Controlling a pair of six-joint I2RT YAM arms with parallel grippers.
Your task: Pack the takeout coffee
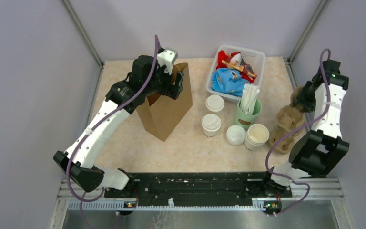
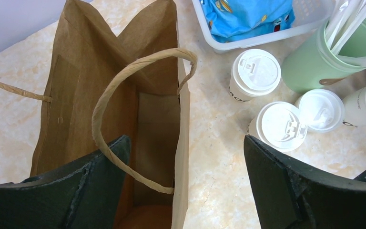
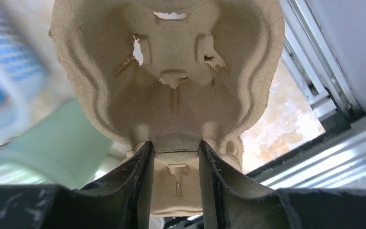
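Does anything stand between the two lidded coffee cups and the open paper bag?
Nothing visible: only bare tabletop lies between the far lidded cup, the near lidded cup and the paper bag. One handle arches over the bag's open mouth, below the open left gripper.

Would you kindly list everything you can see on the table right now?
paper bag: one, brown, standing open, left of centre
basket: one, white, at the back, holding red and blue cloth
lidded cups: two, white, centre
loose lid: one, white, beside them
stacked cups: one stack, white, right of the lid
straw holder: one, green, white straws inside
cup carrier: count unclear, tan, right edge
left arm: jaws open over the bag
right arm: jaws shut on the carrier
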